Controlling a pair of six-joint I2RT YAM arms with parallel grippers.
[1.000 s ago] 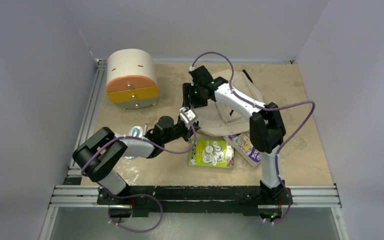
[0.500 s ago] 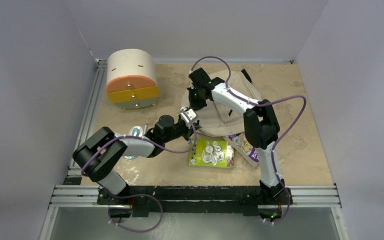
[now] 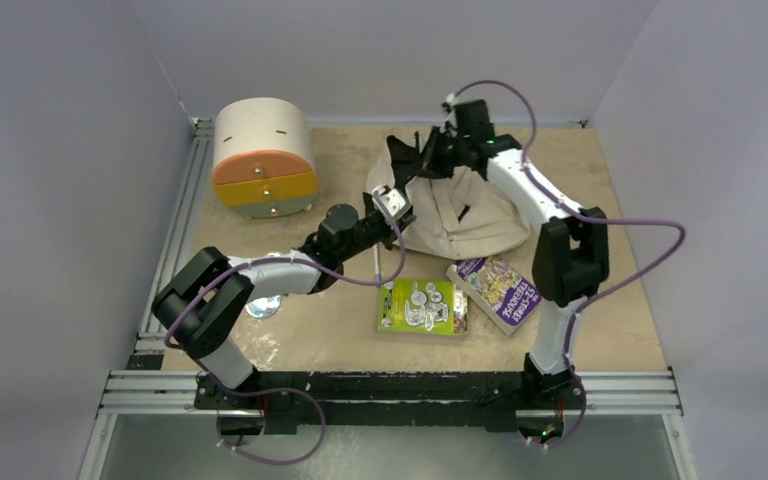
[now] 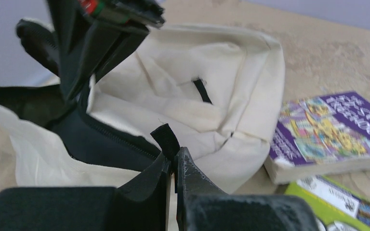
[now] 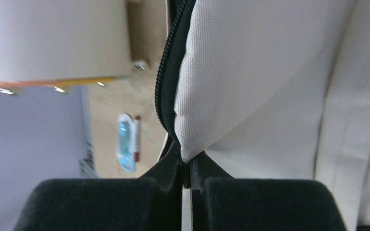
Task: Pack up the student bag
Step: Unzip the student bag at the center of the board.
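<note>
Our right gripper [image 5: 189,166], open a second ago, now pinches the zipper edge of the large soft cream fabric student bag [image 3: 465,215], at the far middle of the table [image 3: 620,320], and has drawn it backward. Our left gripper [image 4: 175,156] pinches the near black edge, so we judge the mouth open for packing.

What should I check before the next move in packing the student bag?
1. Left fingers shut on the student bag at its near edge: ok.
2. Right fingers shut on its zippered edge: ok.
3. Bag mouth held open, dark lining showing: ok.
4. Purple book and green book lying uncovered beside the bag: ok.
5. A spare arm to lift a book: not ok, both hold the bag.
6. Room inside the bag: cannot tell.
</note>
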